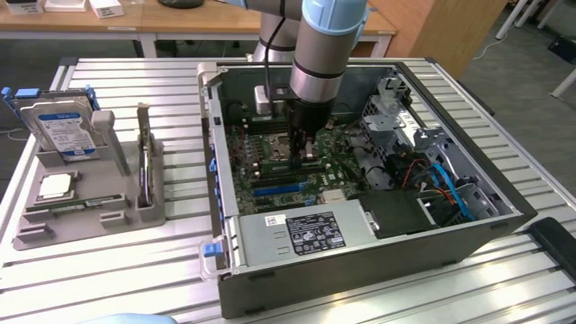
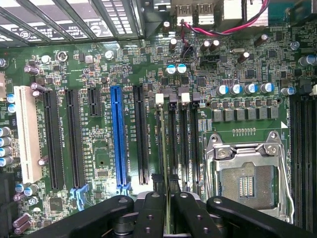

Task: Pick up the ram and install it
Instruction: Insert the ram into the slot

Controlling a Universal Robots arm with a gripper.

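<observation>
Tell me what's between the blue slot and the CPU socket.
Wrist view: one black slot, then the memory slots, lie between the blue slot and the CPU socket.

The arm [image 1: 320, 40] comes in from 12 o'clock in the exterior view and hangs straight down toward 6 o'clock. The gripper [image 1: 306, 155] at its end points down. Its two black fingers [image 2: 148, 213] are squeezed close together, pinching the ram [image 2: 167, 206] between them.

A robotics lab or workshop: an open computer case [image 1: 360, 277] on an aluminium-profile table [image 1: 108, 277], wooden desks [image 1: 198, 23] behind.
</observation>
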